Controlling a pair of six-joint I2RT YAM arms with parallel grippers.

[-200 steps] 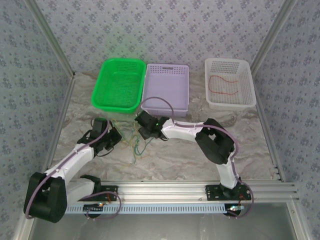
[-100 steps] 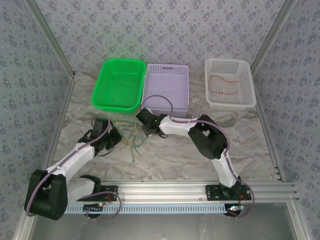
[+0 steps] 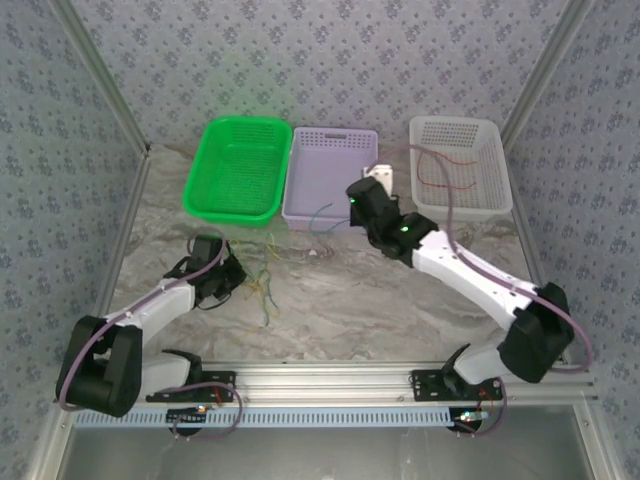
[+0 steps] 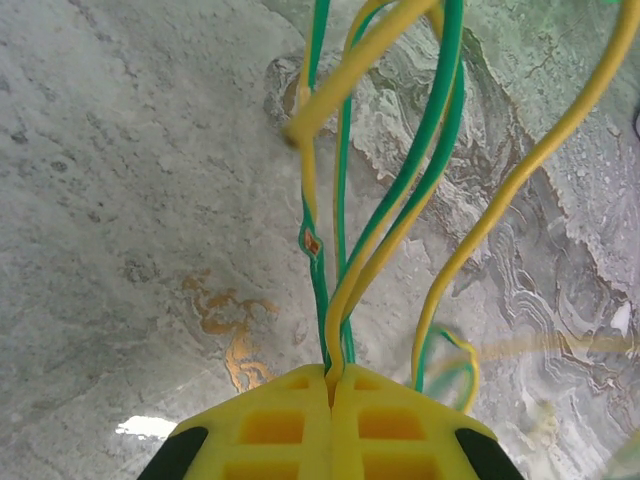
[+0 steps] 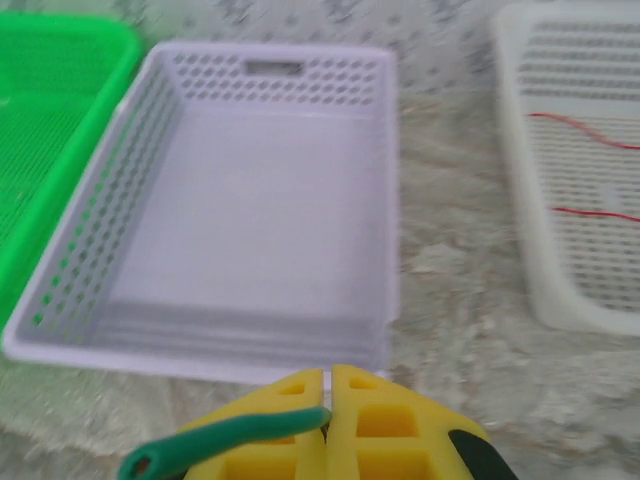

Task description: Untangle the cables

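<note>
The cables (image 3: 262, 280) lie as a loose yellow and green tangle on the marbled table, left of centre. My left gripper (image 3: 228, 274) sits at the tangle's left side, and in the left wrist view it (image 4: 332, 376) is shut on a yellow cable (image 4: 352, 262) and a green cable (image 4: 322, 290) that rise from its tips. My right gripper (image 3: 354, 202) hovers by the near right corner of the lavender basket (image 3: 333, 150). The right wrist view has it (image 5: 328, 384) shut on a green cable (image 5: 222, 438), which trails left (image 3: 318, 216) toward the tangle. A red cable (image 3: 445, 168) lies in the white basket (image 3: 495, 170).
Three baskets stand in a row at the back: a green basket (image 3: 238, 170) at the left, the lavender one (image 5: 270, 250) in the middle, the white one (image 5: 540, 200) at the right. Aluminium frame posts and patterned walls close in both sides; a rail (image 3: 330, 380) runs along the near edge.
My right gripper has shut on a green cable at the tangle and swung back and to the right with it, up to the lavender basket's corner. The left gripper has held still.
</note>
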